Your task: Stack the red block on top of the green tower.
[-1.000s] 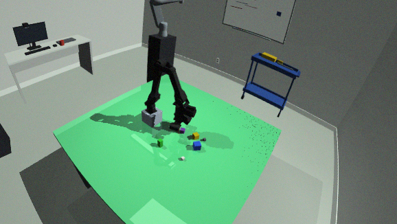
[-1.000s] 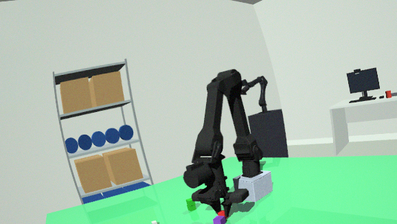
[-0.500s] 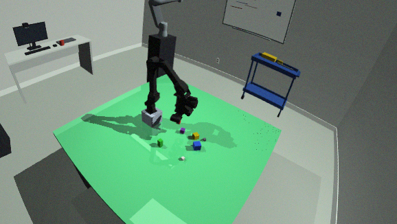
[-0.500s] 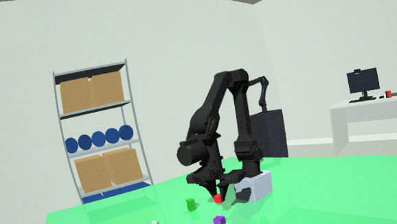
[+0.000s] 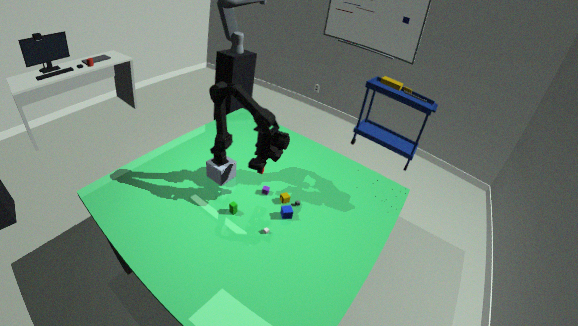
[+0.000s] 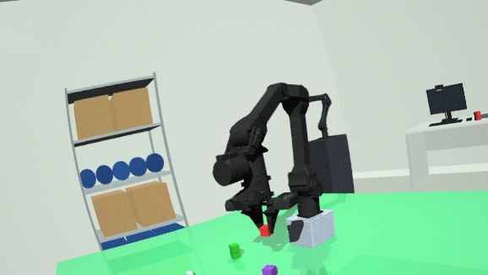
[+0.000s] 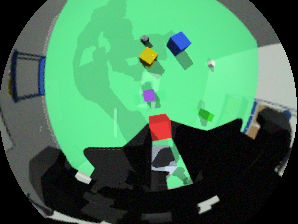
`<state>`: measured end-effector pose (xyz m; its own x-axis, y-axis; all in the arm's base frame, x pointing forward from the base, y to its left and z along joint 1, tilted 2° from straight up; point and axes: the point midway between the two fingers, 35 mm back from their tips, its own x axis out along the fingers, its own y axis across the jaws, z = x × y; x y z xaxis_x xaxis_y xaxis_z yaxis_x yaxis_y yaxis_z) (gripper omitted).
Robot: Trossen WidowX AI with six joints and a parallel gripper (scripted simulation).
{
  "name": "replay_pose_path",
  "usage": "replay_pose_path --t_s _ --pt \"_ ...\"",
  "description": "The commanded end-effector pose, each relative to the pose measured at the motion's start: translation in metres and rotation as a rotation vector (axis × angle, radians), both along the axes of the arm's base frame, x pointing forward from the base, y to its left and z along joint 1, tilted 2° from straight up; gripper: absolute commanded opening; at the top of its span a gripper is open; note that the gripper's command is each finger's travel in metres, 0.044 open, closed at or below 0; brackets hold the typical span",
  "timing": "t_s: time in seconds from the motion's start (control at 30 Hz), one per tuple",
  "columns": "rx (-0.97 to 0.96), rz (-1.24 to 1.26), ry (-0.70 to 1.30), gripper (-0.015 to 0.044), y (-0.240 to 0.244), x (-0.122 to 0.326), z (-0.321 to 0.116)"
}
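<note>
I have the gripper (image 6: pixel 265 224) clamped on the red block (image 6: pixel 264 230), which sits between the fingertips, raised above the green table (image 6: pixel 401 236) beside the arm's grey base (image 6: pixel 314 229). The green tower (image 6: pixel 234 250) stands nearer, left, well apart.

I note even, bright lighting. Arm (image 5: pixel 235 120) casts long soft shadows across table (image 5: pixel 310 270), spreading left and right of base. Pale glare patch at table's near edge. Wrist view fisheye-warped, dark-rimmed, coarse.
</note>
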<state>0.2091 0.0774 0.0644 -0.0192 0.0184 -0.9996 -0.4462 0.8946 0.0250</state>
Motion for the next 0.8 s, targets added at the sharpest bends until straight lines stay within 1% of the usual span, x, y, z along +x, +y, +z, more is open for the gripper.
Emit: replay_pose_path --t_s 0.0,0.77 --pt "0.001 0.003 0.001 0.0 -0.002 0.002 0.002" --pt "-0.002 -0.016 -0.003 0.0 -0.089 0.032 0.0"
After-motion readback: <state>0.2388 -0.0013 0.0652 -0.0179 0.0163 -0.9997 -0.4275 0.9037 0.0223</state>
